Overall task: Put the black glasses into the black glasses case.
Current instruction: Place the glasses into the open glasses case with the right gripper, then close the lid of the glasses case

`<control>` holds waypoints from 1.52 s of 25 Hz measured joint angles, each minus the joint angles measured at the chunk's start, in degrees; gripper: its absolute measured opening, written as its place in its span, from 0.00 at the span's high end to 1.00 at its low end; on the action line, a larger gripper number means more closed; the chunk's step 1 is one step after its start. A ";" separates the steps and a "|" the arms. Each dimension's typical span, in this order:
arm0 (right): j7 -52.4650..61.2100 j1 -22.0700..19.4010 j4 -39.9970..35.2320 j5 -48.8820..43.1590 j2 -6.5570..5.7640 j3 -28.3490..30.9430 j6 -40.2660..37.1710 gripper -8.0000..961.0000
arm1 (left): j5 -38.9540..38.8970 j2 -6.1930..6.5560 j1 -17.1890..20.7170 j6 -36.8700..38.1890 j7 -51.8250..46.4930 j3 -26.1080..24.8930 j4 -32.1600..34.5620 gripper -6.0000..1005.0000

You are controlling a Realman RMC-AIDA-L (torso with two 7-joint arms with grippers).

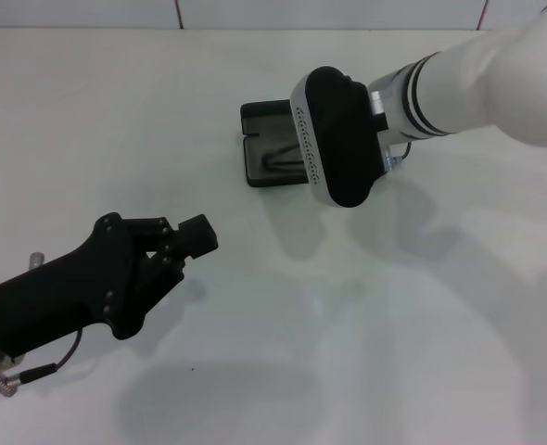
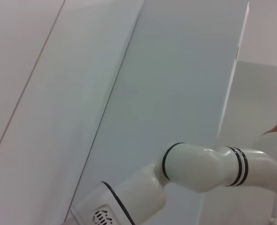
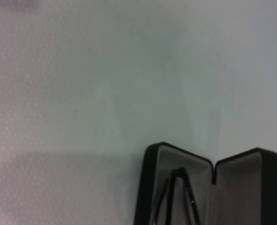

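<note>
The black glasses case lies open on the white table at the far centre. The black glasses lie folded inside it. In the right wrist view the black glasses case shows its grey lining, with the black glasses resting in one half and the other half bare. My right arm's wrist housing hangs over the right part of the case and hides the gripper below it. My left gripper is raised above the table at the near left, shut and holding nothing, well apart from the case.
The white table stretches around the case. A tiled wall edge runs along the far side. The left wrist view shows the right arm against pale walls.
</note>
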 joint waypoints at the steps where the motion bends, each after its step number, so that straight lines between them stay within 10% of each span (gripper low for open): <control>1: 0.00 0.01 0.12 0.01 0.00 0.00 0.00 0.80 | -0.02 0.00 -0.01 0.00 0.00 0.00 0.00 0.95; 21: 1.74 -7.33 -11.43 -0.94 0.00 1.13 -3.13 0.77 | -0.75 0.64 -0.37 0.43 -0.25 -0.06 0.17 0.95; 28: 5.47 -23.89 -28.75 -2.93 0.00 8.96 -4.68 0.77 | -3.63 0.89 -0.50 0.85 -0.69 -2.71 0.58 0.95; 33: 5.17 -38.62 -40.92 11.88 -0.26 19.44 -6.31 0.77 | -3.71 2.11 -2.89 -0.86 -4.00 -9.95 1.59 0.95; 38: 3.33 -43.52 -42.96 20.98 -0.40 26.02 -13.67 0.78 | -2.23 3.82 -6.88 -6.51 -9.54 -12.97 5.76 0.95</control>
